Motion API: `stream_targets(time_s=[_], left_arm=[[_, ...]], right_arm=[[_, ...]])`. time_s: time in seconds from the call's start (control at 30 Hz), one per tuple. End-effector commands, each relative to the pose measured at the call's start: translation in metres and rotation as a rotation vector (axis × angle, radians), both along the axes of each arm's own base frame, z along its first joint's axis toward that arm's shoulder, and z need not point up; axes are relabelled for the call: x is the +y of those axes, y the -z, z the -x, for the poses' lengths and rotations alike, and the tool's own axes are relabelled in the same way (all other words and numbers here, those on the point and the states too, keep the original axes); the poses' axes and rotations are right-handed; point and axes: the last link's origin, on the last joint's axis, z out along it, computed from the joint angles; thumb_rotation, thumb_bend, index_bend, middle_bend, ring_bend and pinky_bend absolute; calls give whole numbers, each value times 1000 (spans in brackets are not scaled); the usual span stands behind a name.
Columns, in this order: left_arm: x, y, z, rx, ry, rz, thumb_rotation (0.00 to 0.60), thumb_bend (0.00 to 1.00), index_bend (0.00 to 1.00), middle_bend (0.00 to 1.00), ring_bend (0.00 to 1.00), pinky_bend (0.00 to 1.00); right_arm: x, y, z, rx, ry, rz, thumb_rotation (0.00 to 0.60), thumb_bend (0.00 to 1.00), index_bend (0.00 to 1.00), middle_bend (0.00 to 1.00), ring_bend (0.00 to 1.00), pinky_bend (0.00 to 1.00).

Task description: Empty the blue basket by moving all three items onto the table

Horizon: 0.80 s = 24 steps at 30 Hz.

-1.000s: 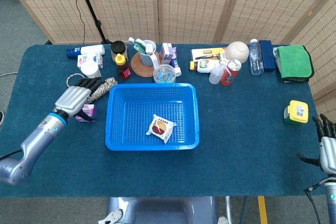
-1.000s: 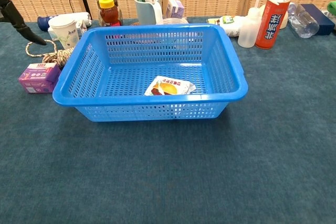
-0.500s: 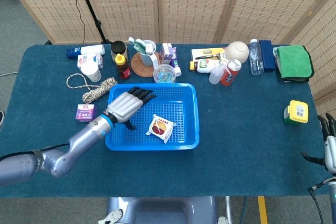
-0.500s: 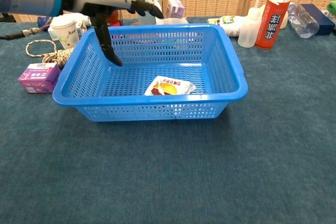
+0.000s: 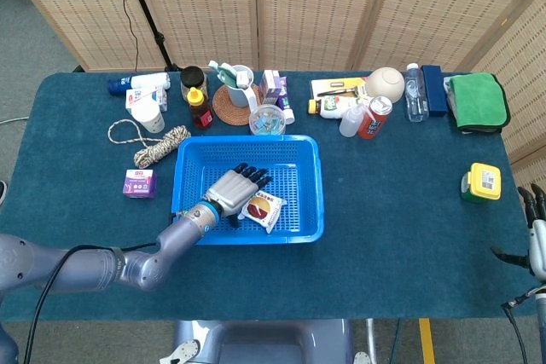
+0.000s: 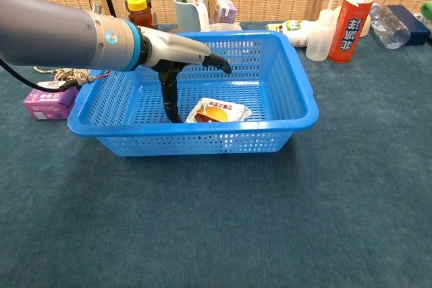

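The blue basket (image 5: 247, 141) (image 6: 301, 99) stands mid-table and holds one white snack packet (image 5: 263, 208) (image 6: 219, 110) with an orange picture, lying flat near its front right. My left hand (image 5: 235, 187) (image 6: 177, 56) is inside the basket, fingers spread just over the packet's left side, thumb pointing down to the basket floor beside the packet. It holds nothing. A purple box (image 5: 139, 182) (image 6: 48, 98) and a coiled rope (image 5: 159, 145) lie on the table left of the basket. My right hand (image 5: 537, 235) hovers at the table's far right edge, fingers apart and empty.
Bottles, a cup, a red can (image 5: 373, 117) (image 6: 347, 18) and other clutter line the far side behind the basket. A green cloth (image 5: 478, 101) lies at the back right. A yellow box (image 5: 482, 182) sits near the right edge.
My left hand has swung right from beside the rope, over the basket's left wall, and come down next to the snack packet. The right hand has hardly moved.
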Motion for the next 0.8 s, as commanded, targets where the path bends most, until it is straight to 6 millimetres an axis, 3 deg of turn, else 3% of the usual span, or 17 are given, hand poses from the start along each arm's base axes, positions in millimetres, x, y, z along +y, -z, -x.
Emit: stream_targets(time_s=[0.03, 0.8], left_arm=[[2, 9, -3, 3, 3, 1, 600, 0, 0, 0, 0, 0], [-1, 42, -2, 25, 12, 14, 600, 0, 0, 0, 0, 0]], right_arm=[[0, 0, 0, -1, 1, 1, 600, 0, 0, 0, 0, 0], [-1, -2, 3, 0, 11, 8, 600, 0, 0, 0, 0, 0]])
